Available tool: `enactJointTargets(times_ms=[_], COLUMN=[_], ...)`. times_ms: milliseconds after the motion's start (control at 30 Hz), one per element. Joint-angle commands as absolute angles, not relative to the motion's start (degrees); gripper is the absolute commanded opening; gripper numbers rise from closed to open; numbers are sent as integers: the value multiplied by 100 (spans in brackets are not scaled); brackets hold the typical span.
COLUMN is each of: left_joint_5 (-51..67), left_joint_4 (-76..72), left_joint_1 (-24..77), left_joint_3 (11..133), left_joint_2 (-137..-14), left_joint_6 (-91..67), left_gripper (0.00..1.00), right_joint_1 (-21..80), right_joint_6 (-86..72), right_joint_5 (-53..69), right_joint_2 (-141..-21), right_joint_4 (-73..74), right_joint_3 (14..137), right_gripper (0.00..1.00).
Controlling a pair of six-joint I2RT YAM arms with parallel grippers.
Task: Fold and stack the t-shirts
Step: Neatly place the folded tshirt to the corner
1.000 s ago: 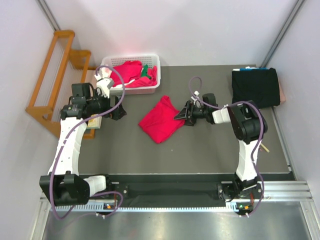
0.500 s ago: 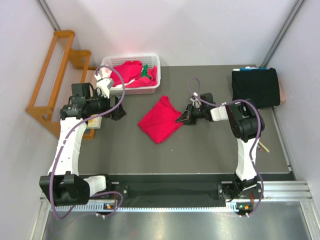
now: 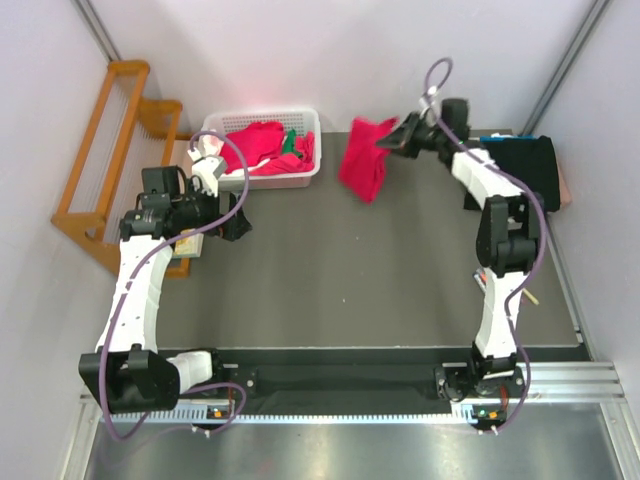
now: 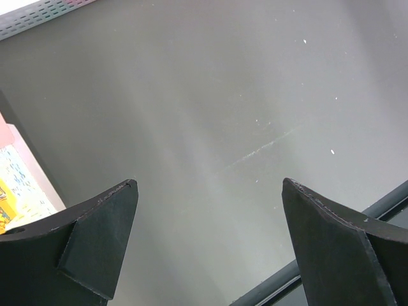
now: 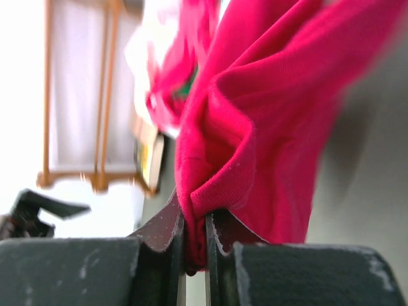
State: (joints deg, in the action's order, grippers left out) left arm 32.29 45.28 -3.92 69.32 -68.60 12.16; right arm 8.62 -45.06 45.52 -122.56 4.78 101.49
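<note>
OK, your right tool (image 5: 194,220) is clamped on a fold of the red t-shirt (image 3: 364,160), jaws nearly together with cloth pinched between them. The shirt hangs bunched off the tool, up over the far edge of the bench (image 3: 350,290), between the white basket (image 3: 290,180) and the folded black t-shirt (image 3: 510,175) at the far right corner. More red t-shirts (image 3: 255,142), plus a bit of green, sit in the basket. Your left tool (image 4: 209,191) has its jaws wide apart, gripping nothing, over the bench just on the near side of the basket.
</note>
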Motion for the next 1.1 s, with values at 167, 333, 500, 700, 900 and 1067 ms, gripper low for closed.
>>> enactJointTargets(times_ms=[167, 333, 500, 700, 900, 1067], left_joint_5=[3261, 3287, 3384, 3384, 3410, 3445], left_joint_4=[4553, 4561, 4526, 4553, 4553, 4518], left_joint_1=[-457, -457, -457, -457, -457, -457], left_joint_3=[7084, 7084, 7084, 7084, 7049, 6996], left_joint_2=[-6645, -6636, -6653, -6645, -6706, -6706], left_joint_6=[1292, 1292, 1204, 1222, 1213, 1195], left_gripper=[99, 99, 99, 99, 99, 99], right_joint_1=[-447, -1080, -1598, -2117, -2495, -2768], right_joint_6=[-4605, -4675, -5439, -7081, -7893, -6630], right_joint_5=[4562, 4658, 4904, 5115, 5106, 4756], right_joint_2=[-12024, -11769, -11751, -12023, -11892, -11233], right_joint_4=[756, 633, 10, -1754, -2594, -1267], right_joint_3=[11118, 11065, 11100, 11443, 11321, 10724], right_gripper=[0, 0, 0, 0, 0, 0])
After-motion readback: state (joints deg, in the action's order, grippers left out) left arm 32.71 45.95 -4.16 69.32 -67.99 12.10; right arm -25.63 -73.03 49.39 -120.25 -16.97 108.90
